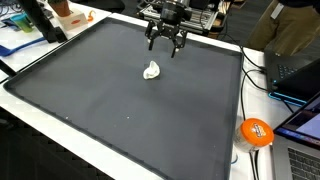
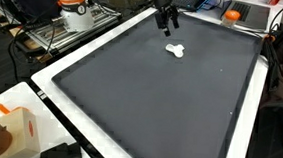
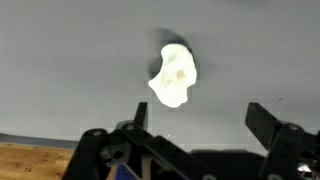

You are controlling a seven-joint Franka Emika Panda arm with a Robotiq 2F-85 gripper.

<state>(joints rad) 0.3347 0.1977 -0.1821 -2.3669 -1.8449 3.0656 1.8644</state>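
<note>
Wrist view shows the gripper (image 3: 198, 118) with jaws spread wide and empty — hovering over a small white lump (image 3: 172, 77) that lies on the dark mat (image 1: 100, 110) — toward the middle, away from the corners.

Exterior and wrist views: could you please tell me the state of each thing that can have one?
Mat: spread flat.
Gripper: open, empty, hovering above the mat.
White lump: lying on the mat, apart from the gripper, untouched.
Orange round object: resting off the mat, beside its edge.
</note>
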